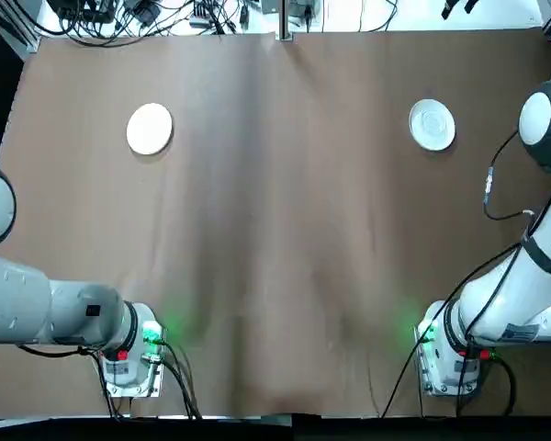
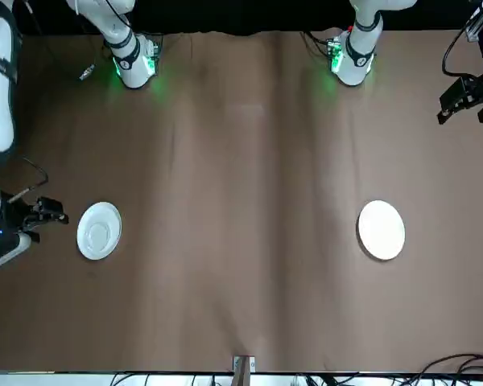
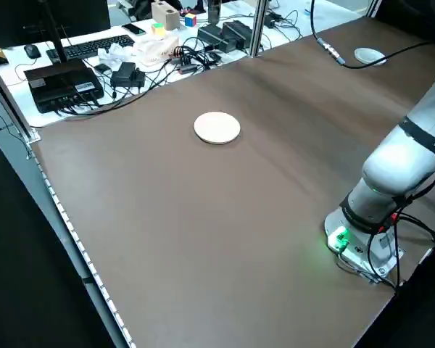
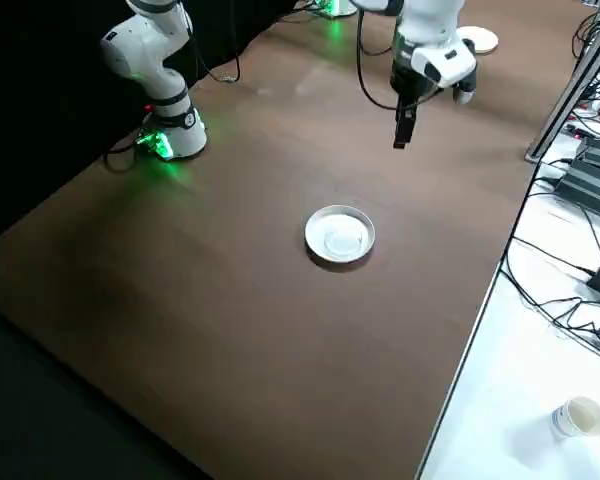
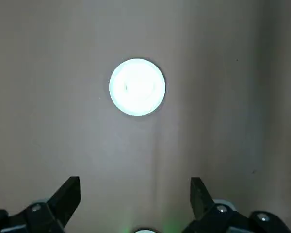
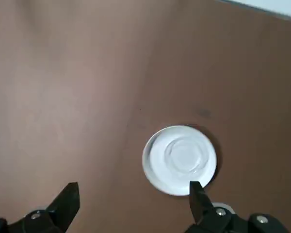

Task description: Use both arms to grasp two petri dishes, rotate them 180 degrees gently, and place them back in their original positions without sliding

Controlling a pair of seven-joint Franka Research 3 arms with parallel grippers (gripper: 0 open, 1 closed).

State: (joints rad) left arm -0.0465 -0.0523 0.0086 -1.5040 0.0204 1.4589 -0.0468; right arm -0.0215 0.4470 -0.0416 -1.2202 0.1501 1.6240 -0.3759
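Note:
Two petri dishes lie flat on the brown table. The plain white one (image 1: 150, 128) (image 3: 217, 127) is at the far left; the ringed, rimmed one (image 1: 432, 124) (image 4: 340, 236) is at the far right. My left gripper (image 5: 134, 194) hovers open high over the table, with the plain dish (image 5: 137, 87) farther out; in the front view this gripper (image 2: 465, 100) is well apart from that dish (image 2: 381, 230). My right gripper (image 6: 133, 201) is also open and raised, with the ringed dish (image 6: 179, 159) well below. From the front, it (image 2: 44, 211) appears just beside that dish (image 2: 99, 230).
Both arm bases (image 1: 133, 354) (image 1: 450, 354) glow green at the near edge. A metal post (image 1: 283, 18) stands at the far edge's middle. Beyond it a bench holds cables, a keyboard (image 3: 87, 47) and boxes. A paper cup (image 4: 580, 415) sits off the table.

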